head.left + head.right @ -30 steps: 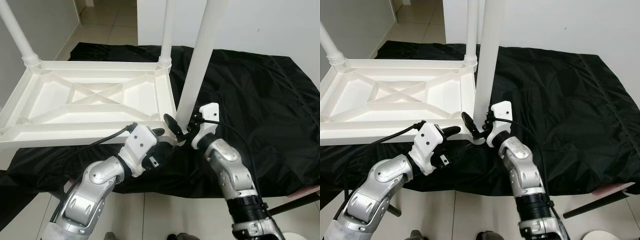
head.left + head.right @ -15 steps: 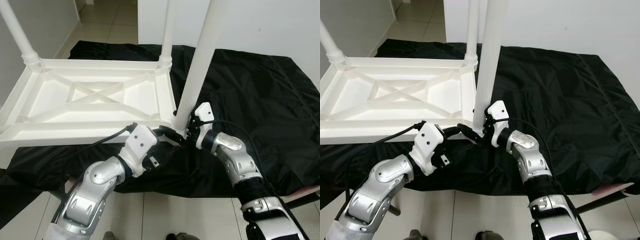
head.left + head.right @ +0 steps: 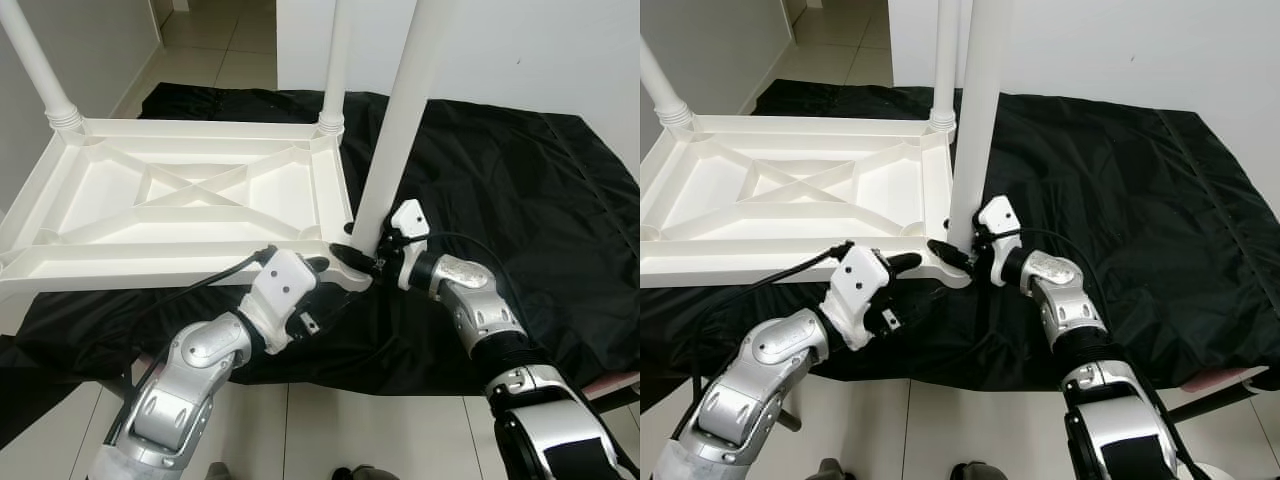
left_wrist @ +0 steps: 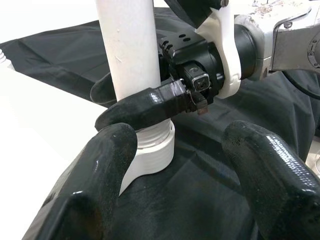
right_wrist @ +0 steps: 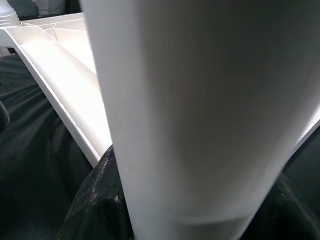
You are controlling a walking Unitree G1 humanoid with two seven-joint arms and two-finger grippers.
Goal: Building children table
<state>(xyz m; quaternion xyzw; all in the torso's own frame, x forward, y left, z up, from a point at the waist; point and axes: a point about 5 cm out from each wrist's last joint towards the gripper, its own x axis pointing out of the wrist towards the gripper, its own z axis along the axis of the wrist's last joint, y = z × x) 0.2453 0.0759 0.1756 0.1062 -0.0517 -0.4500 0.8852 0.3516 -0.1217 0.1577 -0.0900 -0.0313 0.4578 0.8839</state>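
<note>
A white plastic table (image 3: 180,200) lies upside down on a black cloth, its legs pointing up. At its near right corner stands a white leg (image 3: 400,120) in a ribbed collar (image 4: 152,150). My right gripper (image 3: 358,255) lies level and is shut on this leg just above the collar, one finger (image 4: 145,107) in front of it and one behind. The leg (image 5: 200,100) looms close in the right wrist view. My left gripper (image 4: 185,165) is open, a little short of that corner, its fingers (image 4: 100,175) on either side of nothing.
Two more legs (image 3: 335,70) (image 3: 40,70) stand on the far corners. The black cloth (image 3: 520,180) spreads wide to the right over a tiled floor (image 3: 380,430). A white wall rises behind. A dark rod (image 3: 600,400) lies at the lower right.
My right gripper turned a little and shut around the leg's base; its forearm swung out to the right. The left gripper stayed put.
</note>
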